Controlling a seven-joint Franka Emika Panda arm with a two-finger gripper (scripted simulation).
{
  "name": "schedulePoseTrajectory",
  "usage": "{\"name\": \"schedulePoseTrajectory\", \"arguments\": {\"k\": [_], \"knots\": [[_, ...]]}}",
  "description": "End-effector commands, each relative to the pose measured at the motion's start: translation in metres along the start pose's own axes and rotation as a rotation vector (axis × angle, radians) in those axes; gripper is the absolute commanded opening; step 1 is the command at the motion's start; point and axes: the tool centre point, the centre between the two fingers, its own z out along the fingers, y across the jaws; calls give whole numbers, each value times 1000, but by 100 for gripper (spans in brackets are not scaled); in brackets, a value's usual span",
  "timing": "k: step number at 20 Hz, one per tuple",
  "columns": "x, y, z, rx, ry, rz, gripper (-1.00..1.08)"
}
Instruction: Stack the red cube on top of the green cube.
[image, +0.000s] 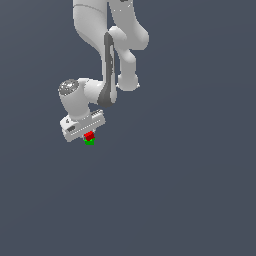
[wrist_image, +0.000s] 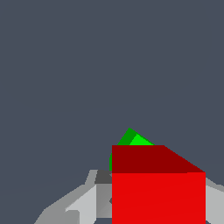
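Small bright-red cube (wrist_image: 158, 197) clamped in our white gripper's (image: 89, 134) jaws, directly above the rotated bright-green cube (wrist_image: 131, 140); contact unclear.

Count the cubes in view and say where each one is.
2. The red cube sits between the fingers of the gripper, directly over the green cube, which shows just beneath it. Contact between them cannot be told. No others visible.

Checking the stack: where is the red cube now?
In the exterior view, left of centre, the red cube sits directly above the green cube, just under the gripper.
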Motion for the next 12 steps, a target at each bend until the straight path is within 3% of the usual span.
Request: {"name": "schedulePoseTrajectory", "arguments": {"k": [1, 2, 3, 12], "knots": [[0, 4, 1, -1, 1, -1, -100], [0, 4, 1, -1, 1, -1, -100], [0, 4, 1, -1, 1, -1, 100], [0, 4, 1, -1, 1, -1, 100]]}}
